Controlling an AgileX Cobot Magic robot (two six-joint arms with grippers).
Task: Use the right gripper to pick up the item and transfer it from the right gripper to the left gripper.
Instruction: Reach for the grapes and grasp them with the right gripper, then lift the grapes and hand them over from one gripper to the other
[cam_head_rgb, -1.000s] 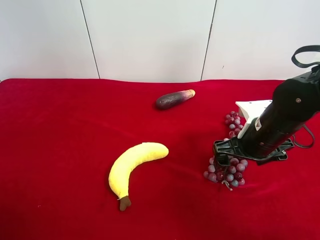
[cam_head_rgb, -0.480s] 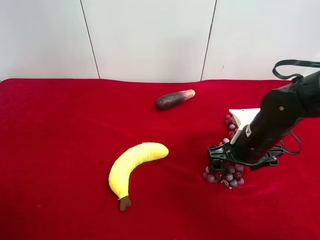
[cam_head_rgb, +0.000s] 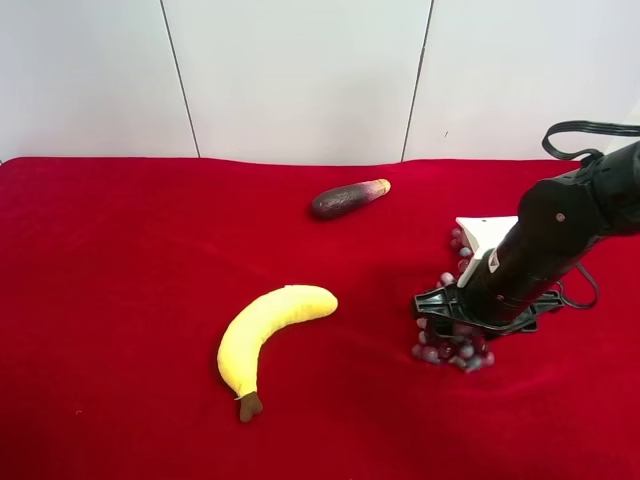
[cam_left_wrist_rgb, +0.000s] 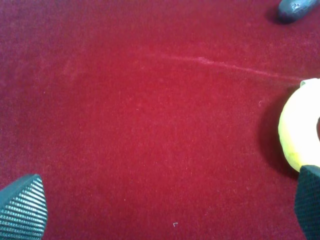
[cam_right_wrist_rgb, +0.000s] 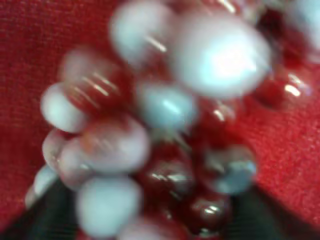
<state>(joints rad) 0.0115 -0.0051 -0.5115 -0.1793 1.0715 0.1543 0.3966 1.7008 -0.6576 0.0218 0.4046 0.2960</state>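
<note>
Pick-up step: our right gripper (cam_head_rgb: 455, 338) sits on the grapes (cam_head_rgb: 432, 352), pinch we cannot tell; next needs firm closure, lift.

One bunch of toy grapes (cam_head_rgb: 452, 352), one yellow plush banana (cam_head_rgb: 265, 330), one dark purple eggplant piece (cam_head_rgb: 348, 198), one red surface (cam_head_rgb: 120, 300).

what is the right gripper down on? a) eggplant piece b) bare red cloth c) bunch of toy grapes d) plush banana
c: the right gripper sits on the toy grapes, which fill its wrist view; the plush banana and eggplant piece lie well apart from it.
</note>
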